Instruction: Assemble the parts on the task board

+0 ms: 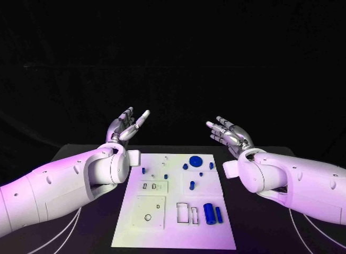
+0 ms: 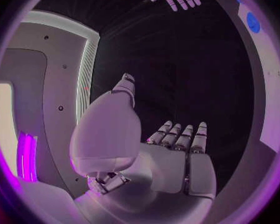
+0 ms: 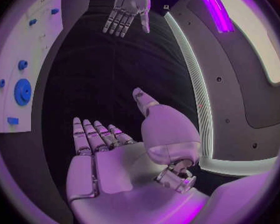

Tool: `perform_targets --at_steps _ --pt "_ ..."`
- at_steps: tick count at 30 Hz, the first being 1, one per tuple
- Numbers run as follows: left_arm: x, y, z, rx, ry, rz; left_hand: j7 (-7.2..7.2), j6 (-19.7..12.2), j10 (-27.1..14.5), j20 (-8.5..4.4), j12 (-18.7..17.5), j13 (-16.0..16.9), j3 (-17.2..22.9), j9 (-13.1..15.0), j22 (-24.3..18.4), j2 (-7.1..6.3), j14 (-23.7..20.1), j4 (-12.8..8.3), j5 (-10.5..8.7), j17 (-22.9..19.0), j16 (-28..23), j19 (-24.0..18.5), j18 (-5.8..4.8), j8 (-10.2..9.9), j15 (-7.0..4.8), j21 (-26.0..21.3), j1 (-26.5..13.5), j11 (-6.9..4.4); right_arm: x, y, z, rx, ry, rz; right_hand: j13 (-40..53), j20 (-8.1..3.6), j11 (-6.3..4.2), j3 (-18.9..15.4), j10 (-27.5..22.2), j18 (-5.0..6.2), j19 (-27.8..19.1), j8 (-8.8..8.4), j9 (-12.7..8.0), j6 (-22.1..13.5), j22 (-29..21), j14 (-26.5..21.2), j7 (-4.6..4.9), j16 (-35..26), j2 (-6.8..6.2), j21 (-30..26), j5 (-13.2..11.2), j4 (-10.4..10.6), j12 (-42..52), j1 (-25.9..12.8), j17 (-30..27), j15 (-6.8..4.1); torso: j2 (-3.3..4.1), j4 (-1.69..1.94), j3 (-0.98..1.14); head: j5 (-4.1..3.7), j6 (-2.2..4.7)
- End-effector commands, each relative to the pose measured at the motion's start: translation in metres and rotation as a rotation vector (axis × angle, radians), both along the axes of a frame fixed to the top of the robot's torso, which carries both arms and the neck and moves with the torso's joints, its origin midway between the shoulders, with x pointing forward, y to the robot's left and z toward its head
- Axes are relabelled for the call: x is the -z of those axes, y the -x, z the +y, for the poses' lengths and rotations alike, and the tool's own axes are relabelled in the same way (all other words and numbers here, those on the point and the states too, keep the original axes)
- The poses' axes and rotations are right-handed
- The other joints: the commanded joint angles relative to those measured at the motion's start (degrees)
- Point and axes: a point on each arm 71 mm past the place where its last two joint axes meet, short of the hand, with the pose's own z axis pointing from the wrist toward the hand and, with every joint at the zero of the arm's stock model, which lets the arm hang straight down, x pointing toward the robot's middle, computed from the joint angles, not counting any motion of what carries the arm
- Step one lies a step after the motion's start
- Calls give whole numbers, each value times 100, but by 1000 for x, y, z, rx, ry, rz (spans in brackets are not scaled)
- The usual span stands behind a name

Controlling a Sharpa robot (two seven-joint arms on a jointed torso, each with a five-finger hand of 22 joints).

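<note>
Hovering beyond the task board [image 1: 142, 225], left hand [image 1: 127, 127] and right hand [image 1: 230, 135] are spreading empty; blue parts [image 1: 211, 213] are lying on it. You're pre-grasp; next, reach down.

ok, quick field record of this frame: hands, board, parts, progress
left hand: raised beyond the board's far edge, fingers apart, holding nothing
right hand: raised likewise, fingers apart, holding nothing
board: white, flat on the table between the arms
parts: round blue disc near the far edge; two blue cylinders near the right edge; smaller blue pieces mid-board
progress: no part held by either hand
</note>
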Motion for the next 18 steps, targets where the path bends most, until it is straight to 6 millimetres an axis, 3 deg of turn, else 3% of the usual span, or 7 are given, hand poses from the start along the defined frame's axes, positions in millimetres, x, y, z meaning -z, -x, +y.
perform_targets --at_steps 1,7,8,10,11,15,18 --pt "-3 0 -4 46 46 -30 402 72 38 43 43 14 51 18 11 7 21 44 29 11 32 7 50 45 57 36 176 81 0 0 10 -173 -12 28 125 20 -31 138 1251 184 735 325 212 974 186 1339 996 392 -53 347 -132 -244 249 646 230 -96 1 0 -2 1 0" --pt "-3 0 -4 46 46 -30 723 775 610 56 171 93 578 185 34 345 450 7 24 111 165 91 49 342 197 74 553 440 -1 -2 9 -200 -7 33 252 9 -157 334 3006 369 1757 685 428 2028 418 2902 973 878 -120 830 -182 -641 619 1172 478 -282 1 0 -2 1 0" --pt "-7 5 6 97 18 -39 836 1110 954 58 260 139 715 264 54 457 690 5 -8 164 246 195 59 489 255 107 626 589 -17 -7 -8 -162 198 -165 284 6 -192 385 3465 411 1954 781 482 2307 457 3192 961 976 -119 921 -171 -709 728 1246 522 -327 105 80 -24 -128 -103" --pt "-7 6 7 105 7 -46 849 1230 1082 57 283 147 768 294 71 480 835 3 3 196 295 288 59 542 289 136 667 605 -20 -9 -10 -158 226 -183 271 6 -234 436 3690 465 2198 894 548 2675 500 3400 945 1040 -140 1030 -183 -785 764 1299 542 -388 128 96 -18 -136 -112" --pt "-8 6 8 111 0 -50 872 1710 1592 48 404 197 915 409 187 562 1373 -39 1 311 487 887 164 760 221 345 842 673 -23 -10 -11 -157 250 -199 248 4 -291 528 3956 553 2515 1037 627 3158 551 3649 917 1109 -162 1175 -195 -891 790 1365 564 -461 134 100 -16 -132 -117" --pt "-9 8 10 122 -7 -55 855 2203 2182 34 474 206 1016 528 272 610 1890 -46 -1 411 645 1478 222 971 170 542 906 711 -28 -11 -13 -162 308 -235 211 9 -321 626 4116 596 2624 1066 646 3401 547 3786 884 1103 -184 1216 -195 -967 738 1368 554 -506 190 99 -6 -154 -113" --pt "-11 11 11 130 -6 -58 874 2613 2722 21 519 219 1078 624 416 634 2520 -66 7 528 838 2474 376 1140 92 882 927 630 -32 -12 -13 -178 356 -265 206 -14 -402 760 4368 648 2832 1158 697 3875 560 4030 817 1137 -243 1306 -205 -1063 698 1353 558 -584 243 99 -13 -160 -107"
